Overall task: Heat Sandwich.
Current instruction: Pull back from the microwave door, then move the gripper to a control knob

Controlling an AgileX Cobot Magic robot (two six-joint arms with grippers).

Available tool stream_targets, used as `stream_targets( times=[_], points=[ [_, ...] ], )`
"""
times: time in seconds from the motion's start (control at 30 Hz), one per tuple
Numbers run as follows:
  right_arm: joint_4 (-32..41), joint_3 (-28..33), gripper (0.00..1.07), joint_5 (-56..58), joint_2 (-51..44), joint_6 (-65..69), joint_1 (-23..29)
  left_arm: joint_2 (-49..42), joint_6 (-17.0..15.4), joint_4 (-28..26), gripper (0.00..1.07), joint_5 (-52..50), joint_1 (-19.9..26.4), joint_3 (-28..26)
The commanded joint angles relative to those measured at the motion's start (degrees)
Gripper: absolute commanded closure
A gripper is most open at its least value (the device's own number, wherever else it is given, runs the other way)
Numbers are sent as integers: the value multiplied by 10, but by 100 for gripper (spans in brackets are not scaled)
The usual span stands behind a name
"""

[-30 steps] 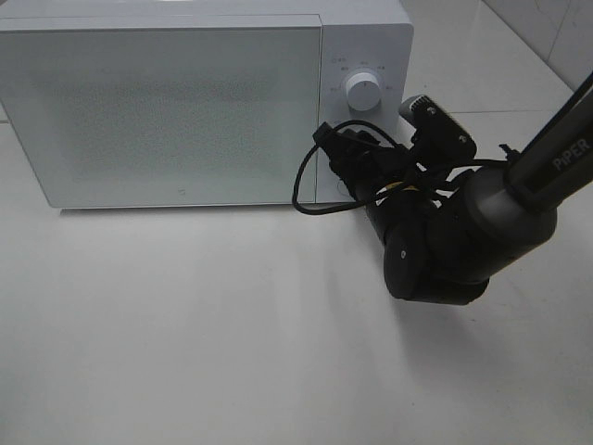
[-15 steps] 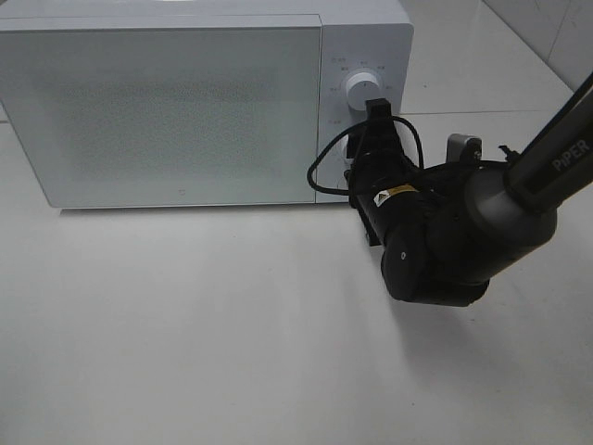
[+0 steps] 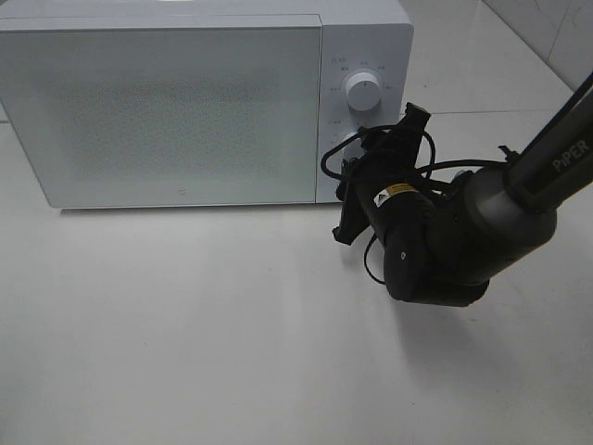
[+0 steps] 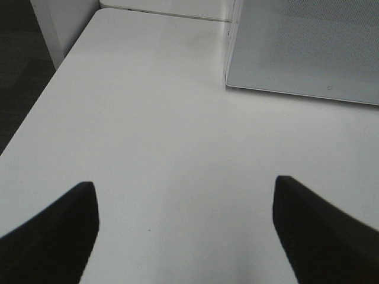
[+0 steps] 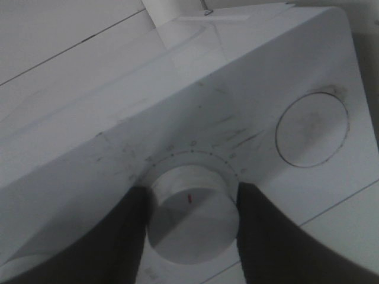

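While the sandwich is out of sight (presumably inside the shut microwave (image 3: 167, 102)), loading looks done and timing remains: right claw (image 5: 192, 194) pinches the lower dial (image 5: 190, 218), left claw (image 4: 183, 184) hangs wide open over the desk (image 4: 148, 118).

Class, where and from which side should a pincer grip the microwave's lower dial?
Grip the lower dial by its round side wall, coming straight at the control panel: it is a short cylinder standing out from that face, with room on opposite sides.
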Motion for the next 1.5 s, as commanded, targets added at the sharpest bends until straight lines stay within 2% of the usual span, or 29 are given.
stream_targets(
  times=[0.03,0.33,0.53,0.63,0.67,0.7,0.8,0.83,0.87,0.93,1.0,1.13,1.3,1.5],
  points=[
    [-42,-7,107,-74,-5,17,1,-14,0,-4,30,-3,1,1],
    [-40,-4,107,-75,-5,-20,1,-14,0,-4,30,-3,1,1],
    [-40,-4,99,-90,-5,-45,1,-14,0,-4,30,-3,1,1],
    [-42,-4,79,-121,-6,-75,1,-14,0,-4,30,-3,1,1],
    [-42,-4,66,-121,-6,-87,1,-14,0,-4,30,-3,1,1],
    [-42,-4,66,-121,-6,-87,1,-14,0,-4,30,-3,1,1],
    [-45,-3,46,-121,-6,-99,1,-14,0,-4,30,-3,1,1],
    [-48,-3,34,-121,-6,-99,1,-14,0,-4,30,-3,1,1],
    [-48,-3,34,-121,-6,-99,1,-14,0,-4,30,-3,1,1],
    [-58,2,28,-121,-6,-99,1,-14,0,-4,30,-3,1,1],
    [-72,15,27,-121,-6,-97,1,-14,0,-4,30,-3,1,1],
    [-124,65,35,-121,-14,-82,1,-14,0,-4,30,-3,1,1],
    [-166,123,36,-122,-40,-91,1,-14,0,-4,30,-3,1,1],
    [-183,160,36,-122,-61,-135,1,-14,0,-4,30,-3,1,1]
  ],
)
